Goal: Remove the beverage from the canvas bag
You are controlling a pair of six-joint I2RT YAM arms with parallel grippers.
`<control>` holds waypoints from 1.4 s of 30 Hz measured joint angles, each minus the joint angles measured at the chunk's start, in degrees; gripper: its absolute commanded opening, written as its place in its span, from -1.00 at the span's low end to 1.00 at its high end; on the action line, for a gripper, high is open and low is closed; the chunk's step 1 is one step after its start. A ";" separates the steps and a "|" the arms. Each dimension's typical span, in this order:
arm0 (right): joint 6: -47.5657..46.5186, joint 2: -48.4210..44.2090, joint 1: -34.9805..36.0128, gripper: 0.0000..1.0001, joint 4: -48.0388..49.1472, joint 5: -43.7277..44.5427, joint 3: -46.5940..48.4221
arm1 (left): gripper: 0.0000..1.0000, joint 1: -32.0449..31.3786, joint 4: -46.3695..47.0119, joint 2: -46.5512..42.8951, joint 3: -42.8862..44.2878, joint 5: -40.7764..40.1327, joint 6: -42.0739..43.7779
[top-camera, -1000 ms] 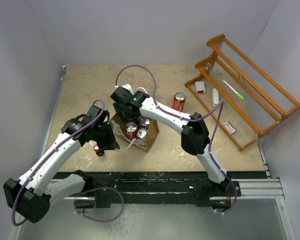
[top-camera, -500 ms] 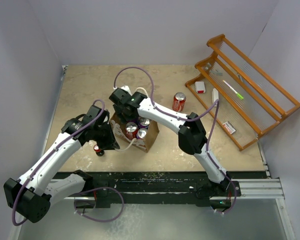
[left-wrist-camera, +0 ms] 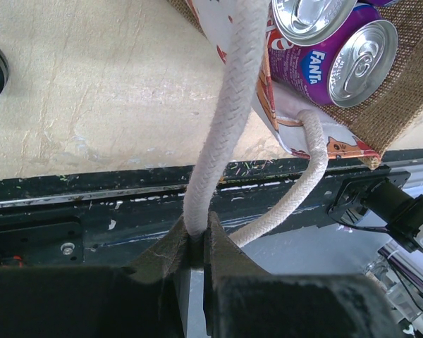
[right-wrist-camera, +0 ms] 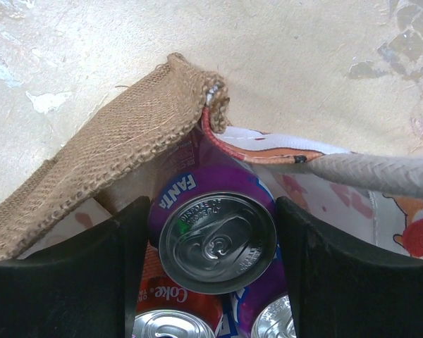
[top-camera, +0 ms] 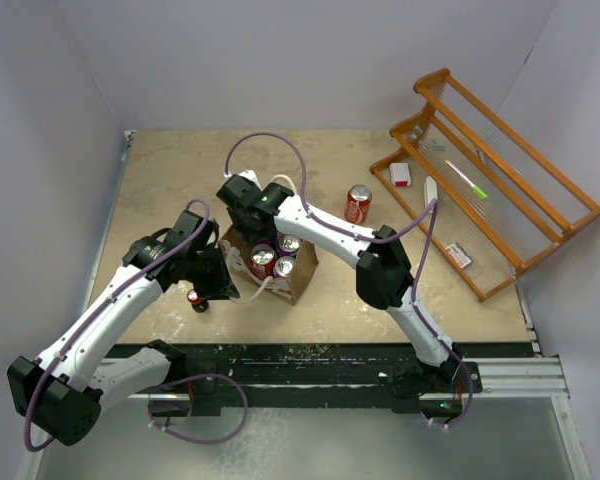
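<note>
Top external view: the canvas bag [top-camera: 298, 285] stands upright on the desk [top-camera: 180, 180], near the front middle and between the two arms, with its mouth open upward. Three silver can tops [top-camera: 264, 260] show inside it, packed close together, and the right arm's wrist covers the bag's far-left corner. A red can [top-camera: 358, 203] stands alone on the desk, well apart from the bag on its far right. A wooden rack [top-camera: 500, 200] along the right wall holds a few small items.

Right wrist view: the right claw [right-wrist-camera: 211, 218] reaches down into that far corner, and its two black fingers [right-wrist-camera: 77, 282] are pressed against opposite sides of a purple Fanta can [right-wrist-camera: 218, 246]. The can sits upright inside the bag against the burlap side. A red Coke can [right-wrist-camera: 170, 313] stands just beside it, and a third can top [right-wrist-camera: 271, 318] shows at the lower edge.

Left wrist view: the left claw [left-wrist-camera: 197, 246] is clamped together on a white rope handle [left-wrist-camera: 229, 120] of the bag, on its near side. The rope runs in a slack curve from the claw to the printed white face, with a second Fanta can [left-wrist-camera: 352, 56] visible inside.
</note>
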 measured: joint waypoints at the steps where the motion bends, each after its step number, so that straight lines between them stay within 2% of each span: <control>1: -0.09 0.00 0.00 0.21 0.00 -0.02 0.02 | -1.00 0.00 0.00 0.00 0.00 0.00 0.02; 4: -0.20 0.00 0.00 0.07 -0.07 -0.11 0.20 | -1.00 0.00 0.00 0.00 0.00 0.00 0.22; 8: -0.44 0.00 0.00 -0.02 -0.26 -0.48 0.76 | -1.00 0.00 0.00 0.00 0.00 0.00 0.26; 12: -0.37 -0.31 0.00 -0.24 -0.11 -1.70 0.98 | -1.00 0.00 -0.02 0.00 0.00 0.00 0.31; 15: -0.15 -1.70 -0.02 -0.29 0.17 -2.80 0.90 | -1.00 0.00 -0.02 0.00 0.00 0.00 0.42; 19: 0.74 -7.04 -0.07 -0.32 1.77 -3.56 -0.87 | -1.00 0.00 -0.04 -0.02 0.00 0.02 0.44; 28: 4.90 -20.68 -0.26 -0.51 6.62 -4.48 -4.09 | -1.00 0.00 -0.04 -0.55 0.00 0.02 0.42; 35: 9.68 -28.85 -2.62 -0.82 11.02 -8.07 -16.46 | -1.00 0.00 -0.04 -0.81 -0.02 0.04 0.24; 42: 14.91 -40.41 -8.63 -0.89 18.01 -14.03 -36.33 | -1.00 0.00 0.00 -1.01 -0.07 0.11 0.20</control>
